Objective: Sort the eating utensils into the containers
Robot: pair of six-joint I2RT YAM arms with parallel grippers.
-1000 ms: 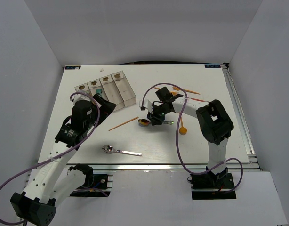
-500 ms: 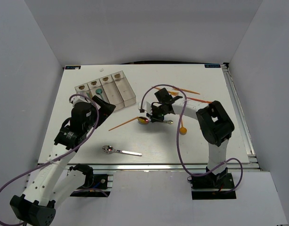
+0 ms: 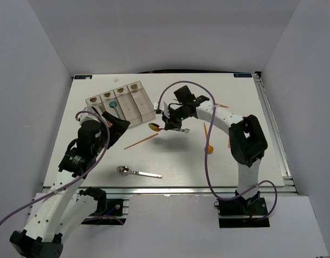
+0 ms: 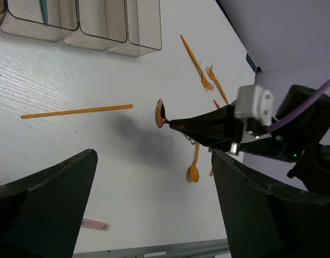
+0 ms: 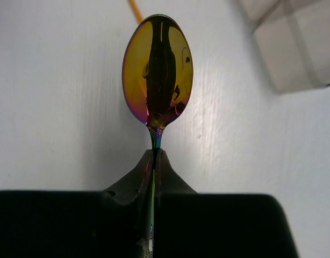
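My right gripper (image 3: 167,124) (image 5: 155,159) is shut on the neck of an iridescent gold spoon (image 3: 154,127) (image 5: 158,69). It holds the spoon off the table, bowl pointing left, just right of the containers (image 3: 121,104). These are clear bins in a row, and a teal utensil (image 3: 112,104) lies in one of them. In the left wrist view the held spoon (image 4: 160,113) hangs from the right gripper (image 4: 173,122), below the containers (image 4: 84,24). My left gripper (image 3: 120,125) (image 4: 154,215) hovers open and empty near the bins' front.
An orange chopstick (image 3: 141,141) (image 4: 76,111) lies below the bins. A silver spoon (image 3: 138,172) rests near the front edge. Further right are an orange spoon (image 3: 208,143) (image 4: 193,167) and orange forks (image 3: 219,105) (image 4: 200,64). A bin corner (image 5: 294,43) shows in the right wrist view.
The right gripper closed on the iridescent spoon, lifted it from the table and carried it left and back toward the bins. The left arm drew back slightly.
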